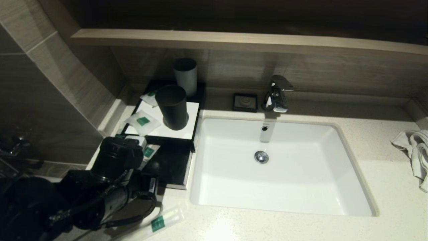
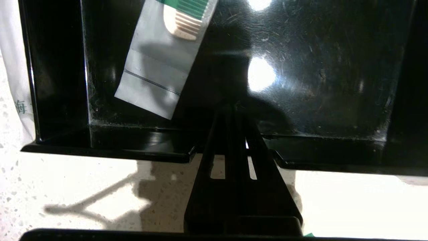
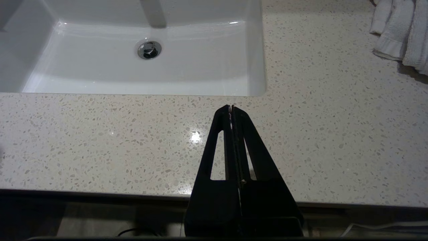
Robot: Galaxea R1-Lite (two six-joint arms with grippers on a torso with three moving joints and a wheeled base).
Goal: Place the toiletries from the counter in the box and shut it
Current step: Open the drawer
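While left gripper (image 2: 234, 108) sits clenched and empty at the open drawer (image 1: 170, 164) lip, shoving it in now strands sachets (image 1: 143, 121) on box (image 1: 177, 132) top and one (image 1: 160, 222) on bench (image 1: 301, 224); right gripper (image 3: 231, 107) clenched, idle

The right hand (image 3: 231, 107) is hanging above the front edge of the speckled counter (image 3: 334, 134), its two black fingers (image 3: 220, 140) pressing together and holding nothing. Beyond it, the white sink (image 3: 100, 67) with its metal drain (image 3: 149, 49) is showing, and a white towel (image 3: 401, 33) is lying crumpled on the counter well apart.
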